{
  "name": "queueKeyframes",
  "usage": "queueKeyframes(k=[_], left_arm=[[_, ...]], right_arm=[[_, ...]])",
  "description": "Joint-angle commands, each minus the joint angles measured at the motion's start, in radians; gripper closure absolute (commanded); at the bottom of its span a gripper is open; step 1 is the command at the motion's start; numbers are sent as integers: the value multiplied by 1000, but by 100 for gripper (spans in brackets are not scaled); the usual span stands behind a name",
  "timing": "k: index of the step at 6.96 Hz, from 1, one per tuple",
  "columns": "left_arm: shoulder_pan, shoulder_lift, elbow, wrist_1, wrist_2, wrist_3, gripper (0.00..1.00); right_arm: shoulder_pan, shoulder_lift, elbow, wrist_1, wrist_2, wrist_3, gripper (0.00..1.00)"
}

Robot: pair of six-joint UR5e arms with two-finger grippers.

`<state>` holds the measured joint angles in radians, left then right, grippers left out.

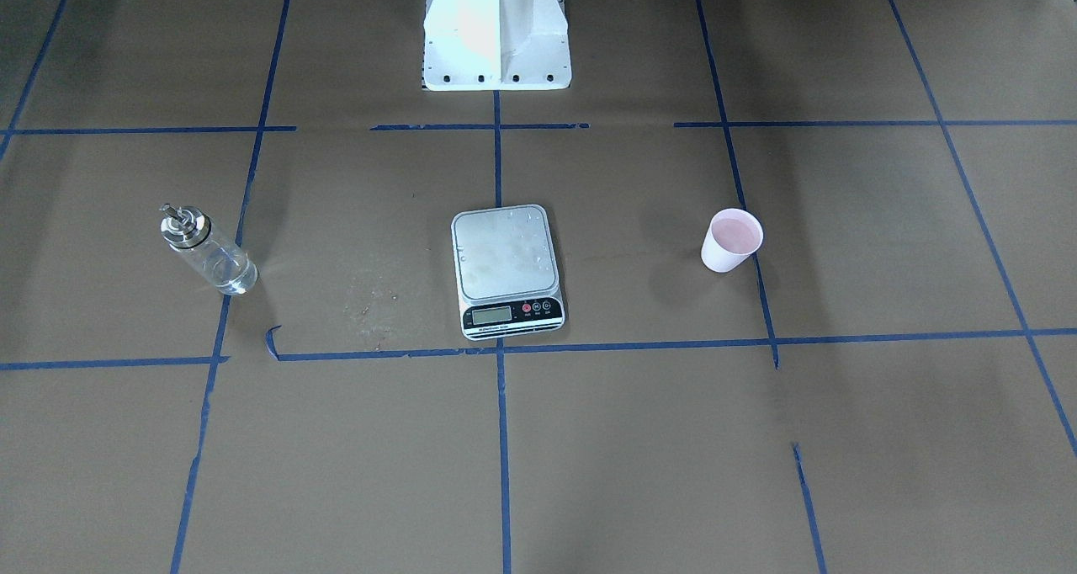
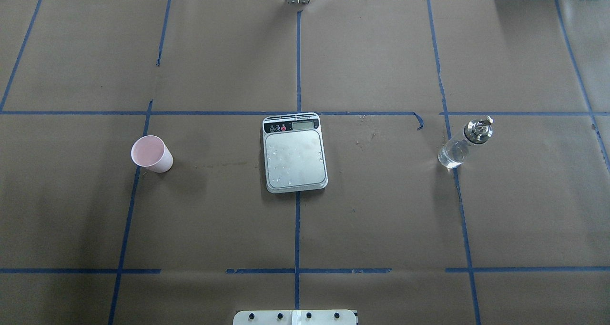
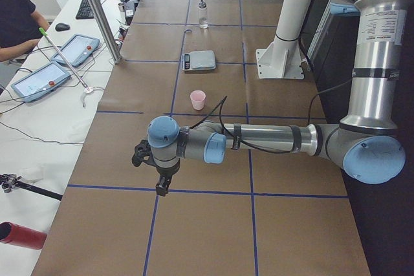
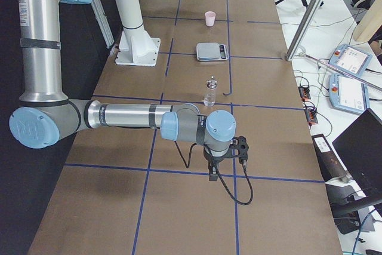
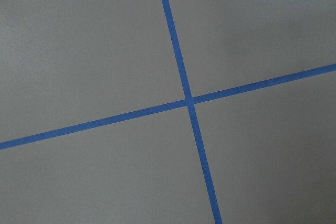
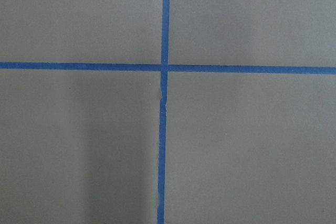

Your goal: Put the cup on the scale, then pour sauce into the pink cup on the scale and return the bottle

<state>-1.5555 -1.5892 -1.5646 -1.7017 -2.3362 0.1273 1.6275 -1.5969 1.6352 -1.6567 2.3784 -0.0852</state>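
The pale pink cup (image 2: 151, 154) stands upright on the brown table, left of the scale (image 2: 295, 153), and also shows in the front view (image 1: 730, 241). The scale's silver plate carries a few droplets and nothing else. The clear bottle (image 2: 464, 142) with its metal spout stands upright to the right of the scale. My left gripper (image 3: 163, 185) hangs over the table's left end, well away from the cup. My right gripper (image 4: 213, 174) hangs over the right end, short of the bottle (image 4: 210, 91). I cannot tell whether either is open or shut. Both wrist views show only taped table.
Blue tape lines (image 2: 297, 220) grid the brown table. The white robot pedestal (image 1: 496, 27) stands at the near edge. A side bench with tablets (image 3: 40, 79), a metal post (image 3: 97, 11) and a seated person (image 3: 16, 21) runs along the far edge.
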Motion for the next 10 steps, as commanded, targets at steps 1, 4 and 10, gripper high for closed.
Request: queueKeyframes(k=[1, 4, 10], left_arm=[[0, 0, 0, -7, 2, 2, 0], [8, -49, -100, -50, -79, 5, 0], [469, -46, -329, -277, 94, -793, 0]], right_arm=[[0, 0, 5, 2, 1, -1, 0], [0, 2, 8, 23, 4, 2, 0], [-50, 11, 8, 83, 4, 58, 0]])
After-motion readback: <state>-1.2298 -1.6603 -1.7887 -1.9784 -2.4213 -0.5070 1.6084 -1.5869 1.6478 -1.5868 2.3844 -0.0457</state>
